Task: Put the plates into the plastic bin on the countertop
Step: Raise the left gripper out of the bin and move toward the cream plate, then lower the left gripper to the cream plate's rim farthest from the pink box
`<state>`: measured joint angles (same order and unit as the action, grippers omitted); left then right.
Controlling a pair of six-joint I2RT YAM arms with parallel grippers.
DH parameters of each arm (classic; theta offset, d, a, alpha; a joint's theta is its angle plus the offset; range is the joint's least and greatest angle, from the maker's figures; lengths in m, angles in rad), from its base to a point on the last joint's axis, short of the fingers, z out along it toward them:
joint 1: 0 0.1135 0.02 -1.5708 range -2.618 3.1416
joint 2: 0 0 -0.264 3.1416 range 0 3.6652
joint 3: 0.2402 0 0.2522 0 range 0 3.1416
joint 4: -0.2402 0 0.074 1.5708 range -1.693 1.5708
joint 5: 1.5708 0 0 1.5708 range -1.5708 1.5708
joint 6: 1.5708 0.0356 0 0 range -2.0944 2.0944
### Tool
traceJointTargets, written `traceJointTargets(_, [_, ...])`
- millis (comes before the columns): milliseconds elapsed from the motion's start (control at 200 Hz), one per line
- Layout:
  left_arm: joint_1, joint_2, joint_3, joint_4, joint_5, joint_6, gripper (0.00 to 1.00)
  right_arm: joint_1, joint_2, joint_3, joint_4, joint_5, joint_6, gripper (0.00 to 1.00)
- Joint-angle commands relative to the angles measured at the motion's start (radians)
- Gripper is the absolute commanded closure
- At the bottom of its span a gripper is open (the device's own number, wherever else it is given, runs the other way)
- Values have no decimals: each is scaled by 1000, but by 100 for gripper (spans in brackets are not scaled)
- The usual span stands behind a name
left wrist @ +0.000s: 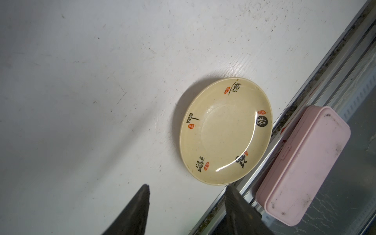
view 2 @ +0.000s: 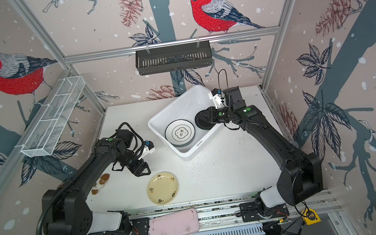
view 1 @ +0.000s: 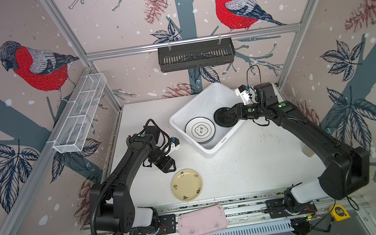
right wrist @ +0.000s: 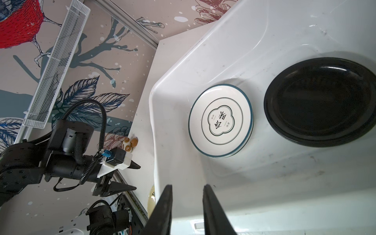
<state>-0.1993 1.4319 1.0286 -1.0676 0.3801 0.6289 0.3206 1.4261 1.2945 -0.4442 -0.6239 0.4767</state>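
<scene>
The pale yellow plate (view 1: 187, 185) (view 2: 162, 188) lies flat on the worktop (view 1: 250, 164) near its front edge, outside the plastic bin (view 1: 207, 100) (view 2: 180, 106), which sits at an angle toward the back. The left wrist view shows what the top views blur: black characters and small orange seals around the plate's (left wrist: 223, 132) border, and the pink tray (left wrist: 303, 164) just past the worktop's rail. The left end effector (view 1: 170, 170) (view 2: 143, 173) (left wrist: 187, 186) hovers near the plate, fingers apart and holding nothing. Inside the bin, a white blue-rimmed plate (view 1: 200, 129) (view 2: 180, 132) (right wrist: 221, 121) with a black emblem tops a stack; the lower plates show only as rims. Beside it lies the black plate (view 1: 221, 118) (view 2: 199, 124), half hidden in both top views by the right end effector (view 1: 227, 115) (view 2: 203, 118) above it. The right wrist view shows that plate (right wrist: 323, 101) whole, lying in the bin (right wrist: 264, 40), and the right end effector (right wrist: 187, 186) slightly apart with nothing in the gap. A small brown-and-white thing (view 2: 100, 184) (right wrist: 130, 144) on the worktop shows in a top view and the right wrist view
</scene>
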Motion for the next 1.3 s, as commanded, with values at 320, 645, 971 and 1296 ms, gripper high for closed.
traceJointTargets(320, [3, 191, -22, 75, 64, 93, 45, 12, -32, -22, 23, 45, 42, 72])
traceJointTargets(645, [2, 253, -18, 91, 88, 116, 52, 13, -18, -14, 12, 55, 44, 72])
traceJointTargets(971, [3, 242, -51, 121, 101, 96, 58, 13, 5, -12, 19, 51, 42, 72])
traceJointTargets(1296, [1, 184, -97, 165, 109, 42, 59, 11, 38, -1, 24, 32, 30, 72])
